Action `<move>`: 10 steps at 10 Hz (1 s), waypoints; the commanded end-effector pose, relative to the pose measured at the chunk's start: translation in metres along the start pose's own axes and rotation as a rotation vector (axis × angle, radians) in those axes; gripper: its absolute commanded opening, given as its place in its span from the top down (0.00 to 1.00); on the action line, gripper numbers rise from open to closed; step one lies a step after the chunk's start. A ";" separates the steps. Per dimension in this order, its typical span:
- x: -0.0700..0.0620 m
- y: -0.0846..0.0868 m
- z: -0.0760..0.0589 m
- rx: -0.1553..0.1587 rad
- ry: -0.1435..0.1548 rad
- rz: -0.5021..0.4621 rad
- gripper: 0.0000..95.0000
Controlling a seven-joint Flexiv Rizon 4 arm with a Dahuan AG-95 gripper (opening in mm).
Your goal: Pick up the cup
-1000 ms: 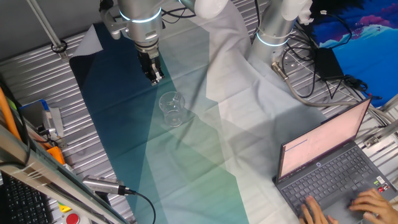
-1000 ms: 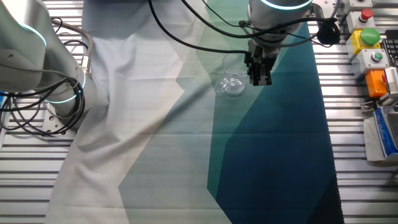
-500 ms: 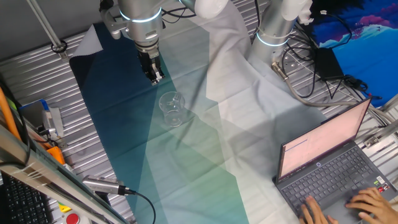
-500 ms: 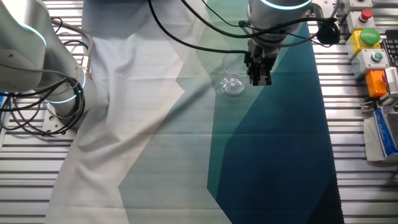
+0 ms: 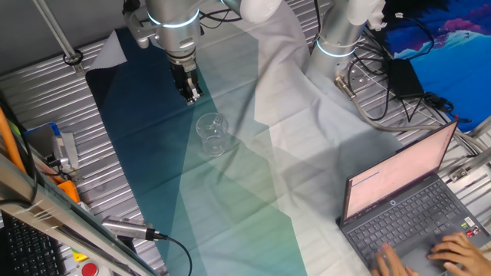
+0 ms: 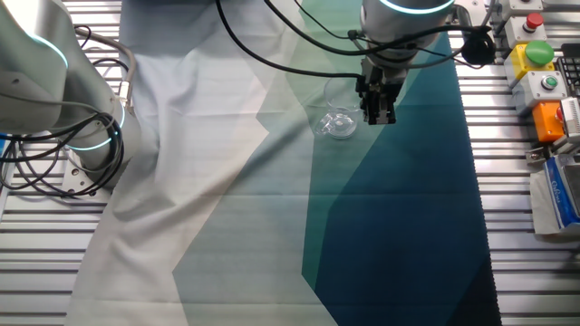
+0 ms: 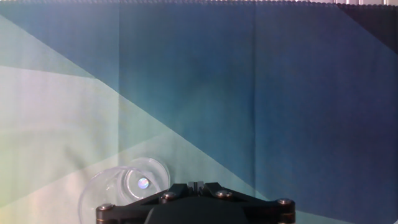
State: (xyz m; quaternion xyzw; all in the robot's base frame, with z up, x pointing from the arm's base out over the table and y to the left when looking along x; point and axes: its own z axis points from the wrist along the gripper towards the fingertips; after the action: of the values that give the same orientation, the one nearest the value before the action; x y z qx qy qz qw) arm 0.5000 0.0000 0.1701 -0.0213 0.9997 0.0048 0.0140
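The clear plastic cup (image 5: 212, 134) stands upright on the blue-green cloth (image 5: 153, 123). It also shows in the other fixed view (image 6: 338, 110) and at the lower left of the hand view (image 7: 124, 185). My gripper (image 5: 192, 95) hangs above the cloth, a short way beyond and beside the cup, not touching it. In the other fixed view my gripper (image 6: 378, 112) is just right of the cup. In the hand view the fingertips (image 7: 196, 185) are pressed together with nothing between them.
A second arm's base (image 5: 337, 38) with cables stands at the back. A laptop (image 5: 406, 199) with a person's hand (image 5: 460, 249) on it is at the right. Button boxes (image 6: 535, 63) sit on the slatted table's edge. The white part of the cloth (image 6: 199, 136) lies wrinkled beside the blue-green one.
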 end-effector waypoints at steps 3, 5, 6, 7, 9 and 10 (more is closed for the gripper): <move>0.000 0.000 0.000 0.002 0.001 -0.081 1.00; 0.000 0.000 0.000 0.003 0.001 -0.136 1.00; 0.001 0.000 0.000 0.001 -0.003 -0.165 1.00; 0.003 0.000 0.001 0.006 -0.001 -0.161 1.00; 0.000 -0.001 0.008 0.002 -0.007 -0.190 1.00; -0.008 -0.004 0.015 -0.002 -0.015 -0.224 1.00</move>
State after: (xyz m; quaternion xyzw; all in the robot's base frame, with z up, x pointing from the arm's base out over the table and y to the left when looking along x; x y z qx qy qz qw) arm 0.5049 -0.0035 0.1575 -0.1256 0.9918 0.0014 0.0220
